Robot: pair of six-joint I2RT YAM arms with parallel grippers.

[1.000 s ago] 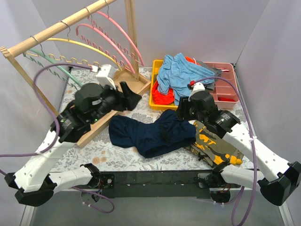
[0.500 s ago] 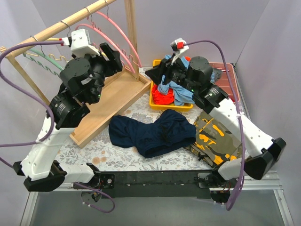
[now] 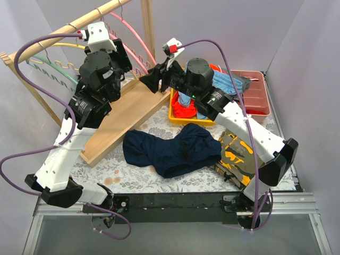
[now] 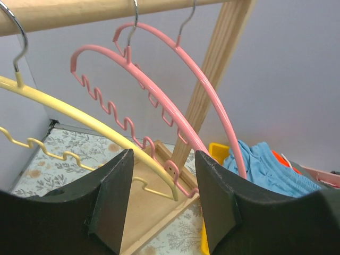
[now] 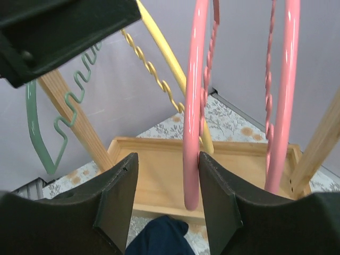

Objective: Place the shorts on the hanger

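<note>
The navy shorts (image 3: pixel 170 149) lie crumpled flat on the table in front of the arms; one edge shows in the right wrist view (image 5: pixel 159 236). The mint-green hanger (image 3: pixel 50 68) hangs at the left end of the wooden rail, and it also shows in the right wrist view (image 5: pixel 48 133). My left gripper (image 3: pixel 123 59) is raised beside the rail, open and empty (image 4: pixel 162 202), facing the yellow and pink hangers. My right gripper (image 3: pixel 150 81) is open (image 5: pixel 167 202), with a pink hanger's arm (image 5: pixel 191 106) between its fingers, close to the right one.
The wooden rack (image 3: pixel 127 109) also holds a yellow hanger (image 3: pixel 66 47) and two pink hangers (image 3: pixel 135 37). A yellow bin (image 3: pixel 175 114) holds light blue shorts (image 3: pixel 202 79) and red cloth. A pink tray (image 3: pixel 257 101) stands at the right. A camouflage garment (image 3: pixel 241 156) lies beside the shorts.
Both arms have risen and are now up at the hanger rack. My right gripper has swung left to the pink hangers. The shorts have not moved.
</note>
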